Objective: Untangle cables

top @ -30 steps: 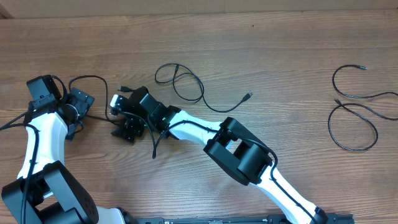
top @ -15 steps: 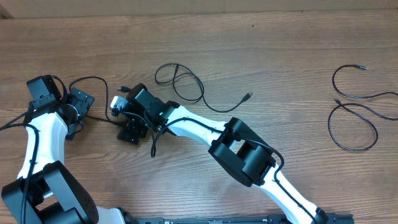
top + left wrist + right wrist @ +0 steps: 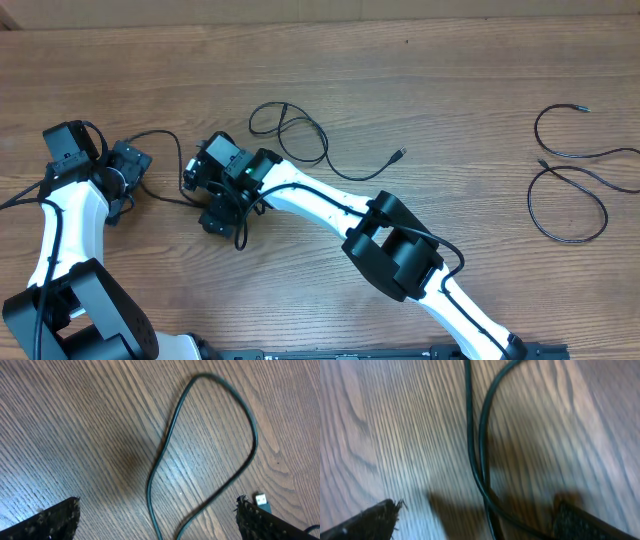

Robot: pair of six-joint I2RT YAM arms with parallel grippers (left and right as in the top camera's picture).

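At the bottom edge of the overhead frame, the white-and-black left arm (image 3: 58,235) climbs the left side. The white-and-black right arm (image 3: 320,198) slants from the lower right toward centre-left over the brown wood-grain worktop (image 3: 450,90).

The left gripper (image 3: 132,163) sits at middle left with its jaws wide apart, holding nothing. Its wrist view shows a thin black cable loop (image 3: 210,435) lying flat on the wood between the fingertips. A small plug end (image 3: 262,499) lies just beside the right-hand tip.

The right gripper (image 3: 212,190), just to the right, is likewise spread wide and empty. In its wrist view, two thin black cable strands (image 3: 479,450) run side by side and cross low in the frame between the fingers.

Higher up, at upper centre, a double-looped black cable (image 3: 300,135) lies near the right arm's wrist. Far right, a curved black cable (image 3: 560,150) and a looped black cable (image 3: 565,205) lie well apart from both arms, reaching the frame's right edge. Bare wood spans the gap between these groups and runs up to the worktop's far edge (image 3: 320,20) at the top.
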